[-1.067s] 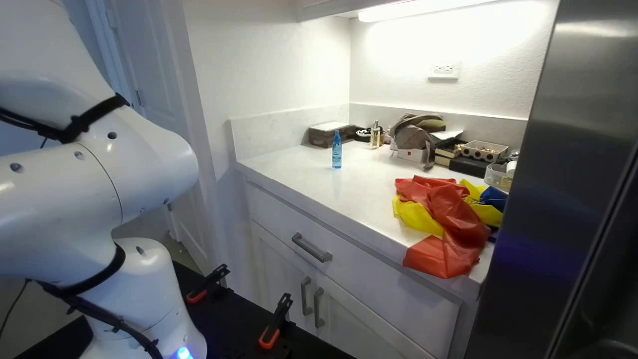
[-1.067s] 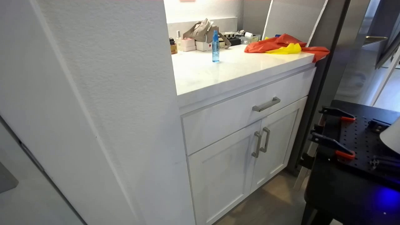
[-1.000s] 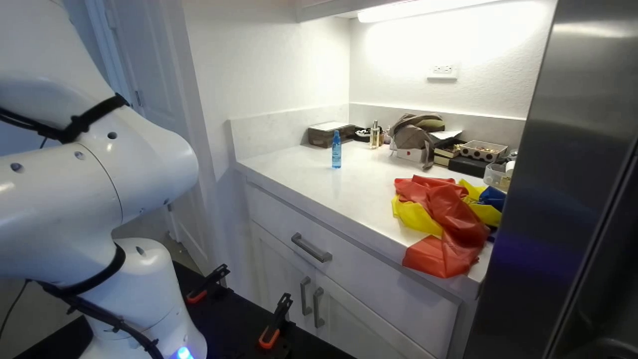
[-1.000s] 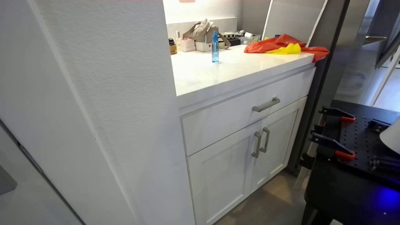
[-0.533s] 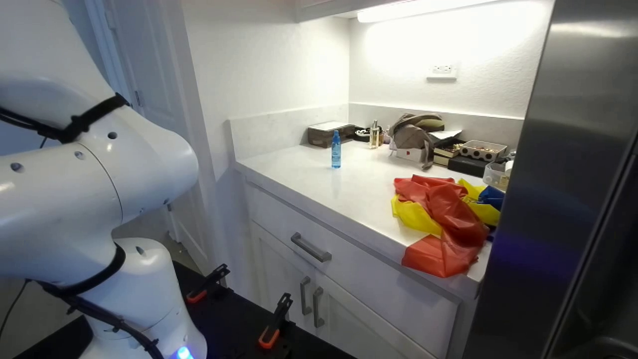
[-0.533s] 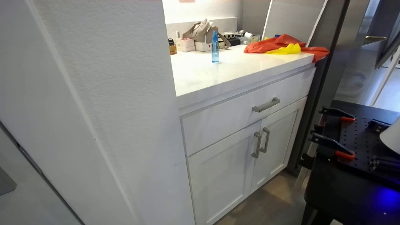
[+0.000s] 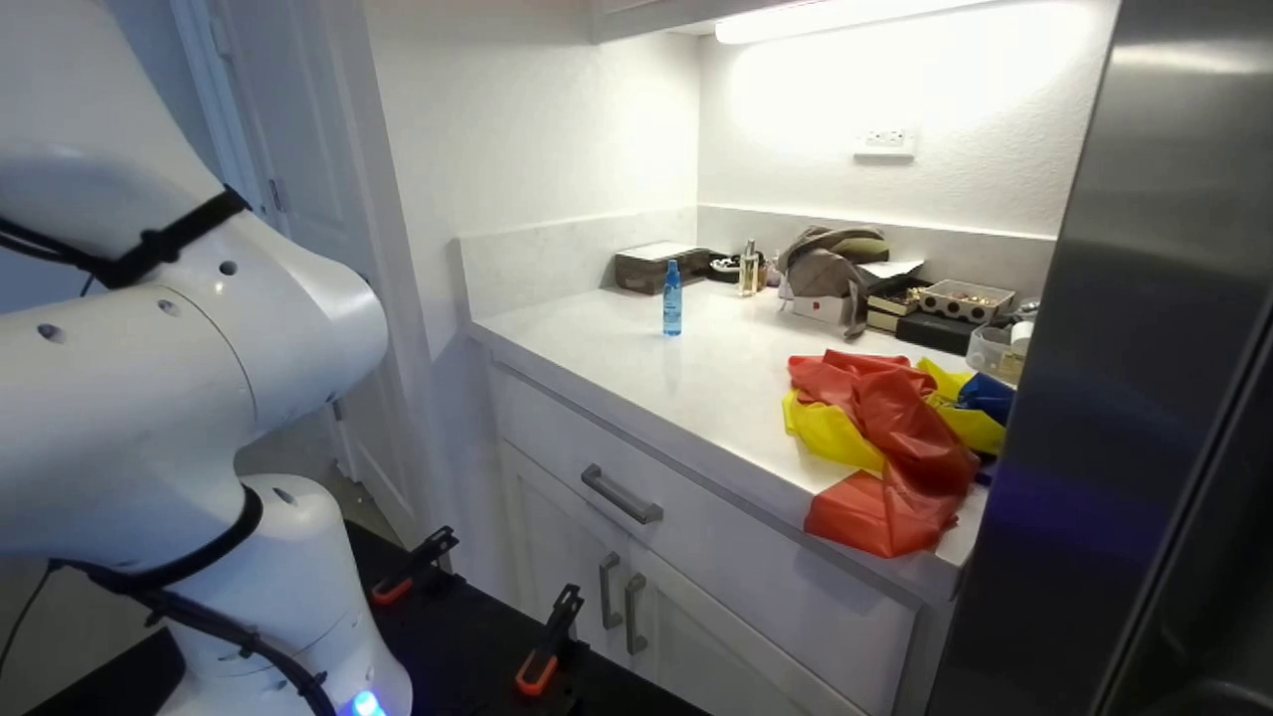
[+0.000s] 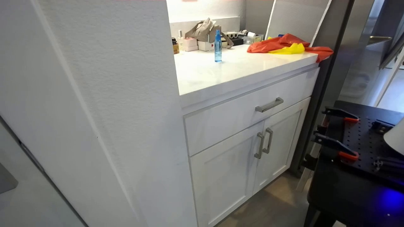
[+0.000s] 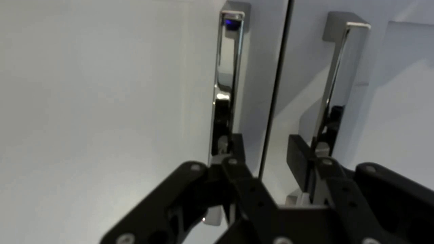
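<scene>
Left handle (image 9: pixel 226 79), right handle (image 9: pixel 342 78): metal, on cabinet doors (image 8: pixel 225 173), below the tabletop (image 7: pixel 587 328). Fingers (image 9: pixel 299 161): one pair, parted, grasping nothing, near both; contact uncertain. Probable hazard: snagged handle, from sideways misalignment. Tabletop: white; upright blue bottle (image 7: pixel 672 303), crumpled multicoloured sheet (image 7: pixel 900 428) at right. Room: steel-fronted appliance (image 7: pixel 1104 398) right, strip light (image 7: pixel 845 18) far.

Robot arm (image 7: pixel 149 398) swung slightly vs. sec ago: rounded joint end (image 7: pixel 323 343) eased back from counter (image 7: pixel 597 328); lower blk strap (image 7: pixel 227 552) & cable (image 7: pixel 234 636) nudged nearer clamps (image 7: pixel 542 651).
</scene>
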You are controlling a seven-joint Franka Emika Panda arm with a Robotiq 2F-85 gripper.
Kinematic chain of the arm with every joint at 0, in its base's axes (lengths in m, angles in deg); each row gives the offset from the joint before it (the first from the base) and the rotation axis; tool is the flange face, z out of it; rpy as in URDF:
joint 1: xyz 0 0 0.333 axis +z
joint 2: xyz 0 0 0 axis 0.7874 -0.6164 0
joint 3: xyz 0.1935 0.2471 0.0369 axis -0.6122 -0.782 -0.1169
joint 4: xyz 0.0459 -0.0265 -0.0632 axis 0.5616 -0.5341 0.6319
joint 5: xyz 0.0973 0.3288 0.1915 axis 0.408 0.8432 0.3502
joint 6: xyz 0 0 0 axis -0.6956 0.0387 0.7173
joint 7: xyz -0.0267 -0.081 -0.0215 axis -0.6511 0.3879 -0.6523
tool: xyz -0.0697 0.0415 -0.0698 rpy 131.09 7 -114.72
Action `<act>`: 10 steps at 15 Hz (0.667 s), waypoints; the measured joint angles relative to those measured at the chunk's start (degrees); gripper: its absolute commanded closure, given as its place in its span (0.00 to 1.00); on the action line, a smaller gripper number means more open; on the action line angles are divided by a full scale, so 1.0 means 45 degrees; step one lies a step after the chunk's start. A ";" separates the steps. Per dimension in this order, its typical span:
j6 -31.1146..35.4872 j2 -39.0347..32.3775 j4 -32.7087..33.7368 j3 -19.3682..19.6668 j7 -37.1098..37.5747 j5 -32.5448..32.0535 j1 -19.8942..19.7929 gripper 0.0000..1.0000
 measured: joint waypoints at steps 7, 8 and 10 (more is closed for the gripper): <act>-0.0877 0.0141 -0.0514 0.1776 -0.1550 0.0353 0.2314 0.34; -0.1014 0.0057 -0.0521 0.1799 -0.1617 0.0341 0.2475 0.34; -0.1466 -0.0118 -0.0533 0.1987 -0.1971 0.0335 0.2913 0.34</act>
